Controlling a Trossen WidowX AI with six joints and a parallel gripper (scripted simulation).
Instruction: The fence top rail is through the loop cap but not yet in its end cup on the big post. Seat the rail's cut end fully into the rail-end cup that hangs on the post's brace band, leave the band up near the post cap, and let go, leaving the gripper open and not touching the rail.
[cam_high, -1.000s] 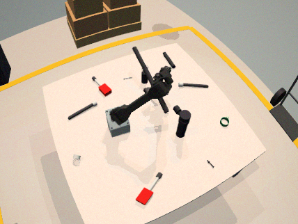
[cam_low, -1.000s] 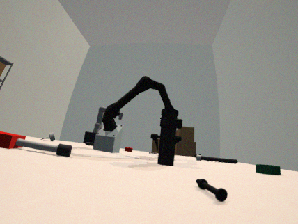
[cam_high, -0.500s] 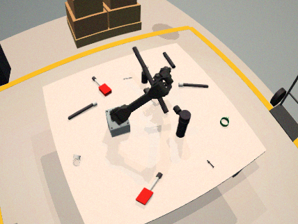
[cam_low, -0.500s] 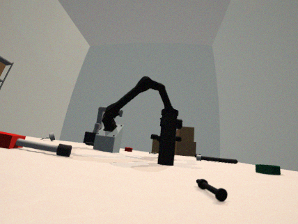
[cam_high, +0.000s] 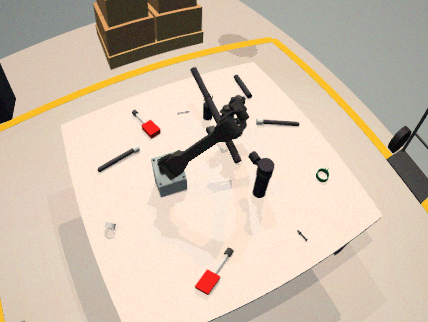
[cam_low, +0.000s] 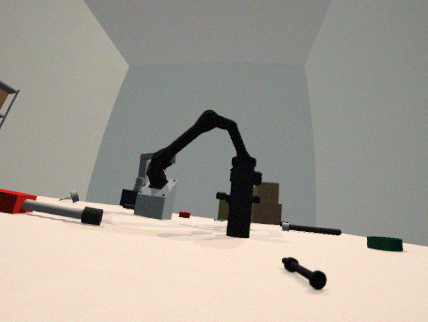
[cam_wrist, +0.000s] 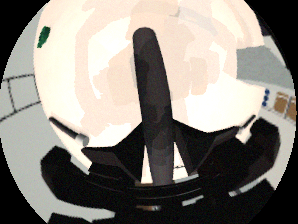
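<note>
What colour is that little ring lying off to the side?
Dark green ring; clearest in the top view.

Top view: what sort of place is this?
Likely a warehouse or workshop floor: stacked cardboard boxes, a yellow floor line bounding the work area, and a pale tabletop strewn with fence hardware.

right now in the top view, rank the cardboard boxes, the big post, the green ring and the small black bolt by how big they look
1. cardboard boxes, largest, though cut off by the frame
2. big post
3. green ring
4. small black bolt, smallest
</note>
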